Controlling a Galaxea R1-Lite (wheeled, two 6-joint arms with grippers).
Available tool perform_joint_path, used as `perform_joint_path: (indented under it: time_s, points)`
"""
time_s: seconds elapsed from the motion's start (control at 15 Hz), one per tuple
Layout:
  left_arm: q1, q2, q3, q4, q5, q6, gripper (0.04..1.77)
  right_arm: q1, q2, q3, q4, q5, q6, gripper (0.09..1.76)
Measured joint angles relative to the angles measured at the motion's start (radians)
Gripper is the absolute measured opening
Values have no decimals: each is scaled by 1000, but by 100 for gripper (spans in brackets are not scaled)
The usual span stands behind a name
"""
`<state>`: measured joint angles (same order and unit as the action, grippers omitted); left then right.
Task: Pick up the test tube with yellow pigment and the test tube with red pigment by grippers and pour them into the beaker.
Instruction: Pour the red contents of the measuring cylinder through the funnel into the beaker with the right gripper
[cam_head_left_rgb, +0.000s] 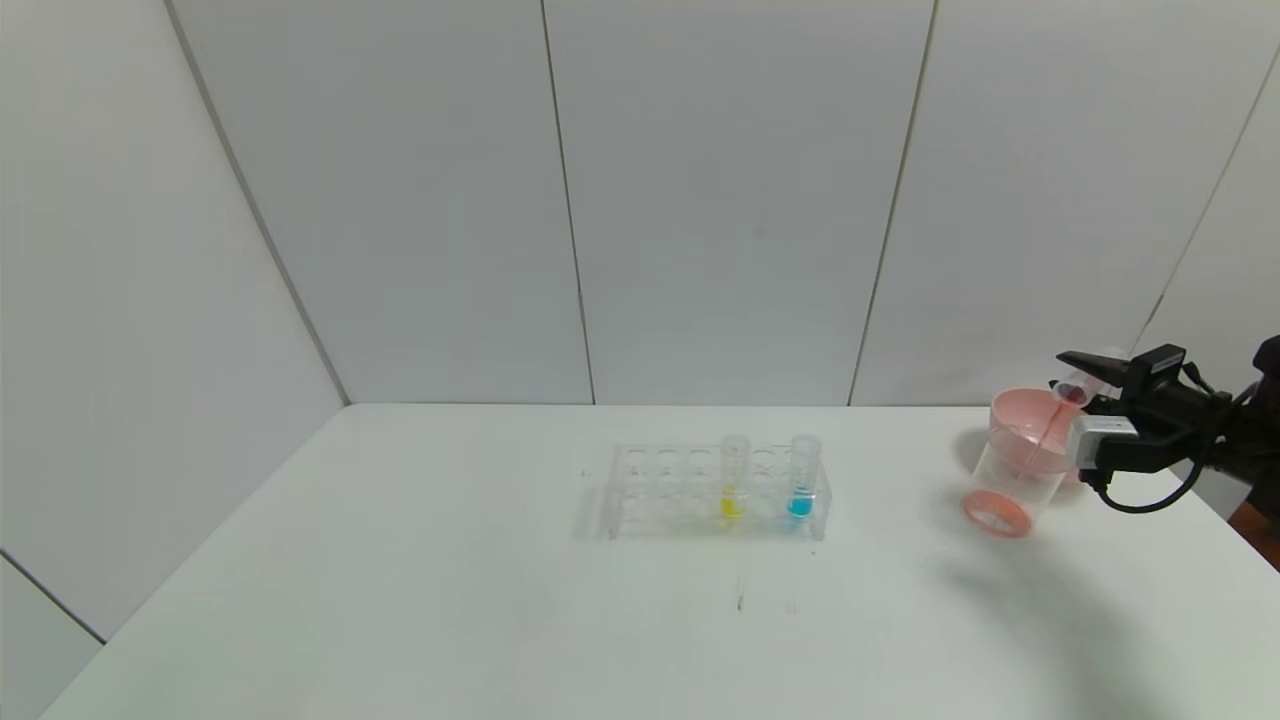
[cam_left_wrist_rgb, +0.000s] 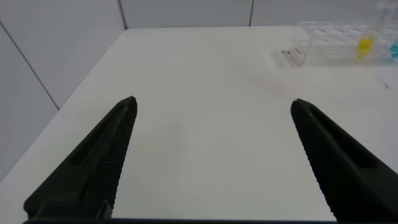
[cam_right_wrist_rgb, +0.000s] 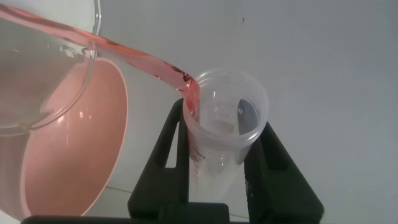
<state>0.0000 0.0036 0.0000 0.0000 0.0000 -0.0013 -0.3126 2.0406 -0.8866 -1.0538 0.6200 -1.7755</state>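
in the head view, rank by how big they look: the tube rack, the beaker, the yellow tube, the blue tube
1. Tube rack, clearly the widest.
2. Beaker, at the right gripper.
3. Yellow tube and blue tube: they look alike in size, side by side in the rack, so no ranking between them.

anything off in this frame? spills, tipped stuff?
No spill visible. The right gripper holds the test tube with red pigment tilted, its red stream landing inside the beaker. The test tube with yellow pigment and the blue tube stand upright in the rack. The left gripper hovers open over bare table.
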Motion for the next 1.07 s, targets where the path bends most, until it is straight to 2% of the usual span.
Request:
perform_joint_path:
  time_s: [0.33,1.07]
  points:
    - [0,0,0,0,0,0,176,1,-6,-4,9,1,-52,56]
    - [0,0,0,0,0,0,176,5,-23,-8,46,2,-38,56]
